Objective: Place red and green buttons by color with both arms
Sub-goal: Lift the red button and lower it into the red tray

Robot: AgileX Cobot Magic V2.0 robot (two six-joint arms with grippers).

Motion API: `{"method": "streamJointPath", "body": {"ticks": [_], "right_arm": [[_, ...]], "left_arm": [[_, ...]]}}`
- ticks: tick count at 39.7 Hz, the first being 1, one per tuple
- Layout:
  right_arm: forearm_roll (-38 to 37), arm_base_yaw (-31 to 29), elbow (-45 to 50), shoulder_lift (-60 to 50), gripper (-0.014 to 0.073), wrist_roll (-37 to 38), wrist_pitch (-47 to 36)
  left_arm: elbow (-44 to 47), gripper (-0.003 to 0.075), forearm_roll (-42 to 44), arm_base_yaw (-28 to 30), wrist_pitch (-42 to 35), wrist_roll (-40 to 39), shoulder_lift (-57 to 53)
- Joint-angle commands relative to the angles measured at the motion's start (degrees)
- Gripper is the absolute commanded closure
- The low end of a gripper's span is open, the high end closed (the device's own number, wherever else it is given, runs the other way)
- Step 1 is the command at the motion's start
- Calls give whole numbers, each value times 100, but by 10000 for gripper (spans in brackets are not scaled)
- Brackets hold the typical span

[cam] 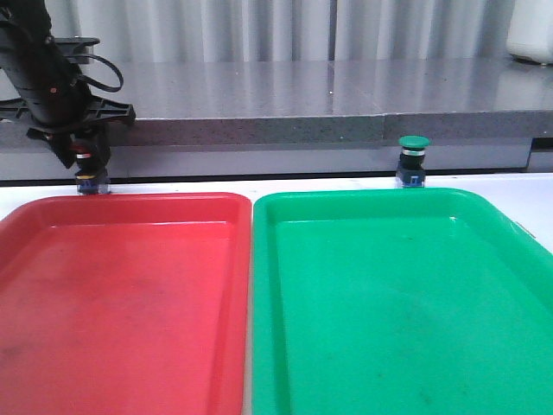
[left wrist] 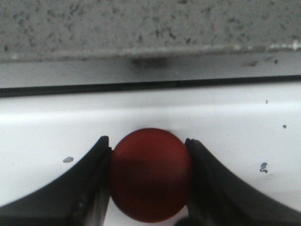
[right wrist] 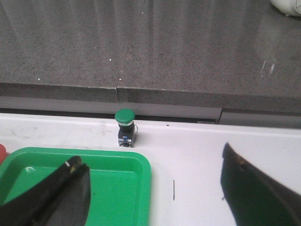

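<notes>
Trays: red tray [cam: 121, 285] and green tray [cam: 406, 294] nearest, both empty.
Left gripper [left wrist: 148, 155]: pinching red button [left wrist: 150, 174] behind red tray.
Right gripper [right wrist: 150, 188]: spread, short of green button [right wrist: 125, 126] behind green tray.
Risk: rounded cap may slip when lifted.

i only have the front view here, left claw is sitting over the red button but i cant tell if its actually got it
Observer: In the left wrist view the left gripper has its jaws against both sides of the red button cap.
Operator: ok and the right arm, nowhere in my view
Observer: The right wrist view shows the right gripper with jaws spread wide and nothing between them.
Operator: where is it relative to the green button
Observer: The green button stands upright on the white table beyond the green tray corner, well ahead of those jaws and apart from them.
</notes>
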Motion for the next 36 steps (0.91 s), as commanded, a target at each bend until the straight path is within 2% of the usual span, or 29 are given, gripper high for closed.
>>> {"method": "streamJointPath", "body": {"ticks": [1,11,16,23,36], "right_arm": [[30,-16,-209,-5,6,-9,-438],[30,-16,-209,-5,6,-9,-432],[30,-16,-209,-5,6,-9,-432],[30,-16,-209,-5,6,-9,-427],[30,-16,-209,-5,6,-9,-410]], "left_arm": [[-357,740,-34,6,-75,-47,-437],[-443,740,-24,6,862,-47,-1023],[-212,739,-75,-7,954,-47,-1464],[925,739,-148,-314,628,-89,-2394],[3386,739,-148,-1130,-124,-687,-3691]]}}
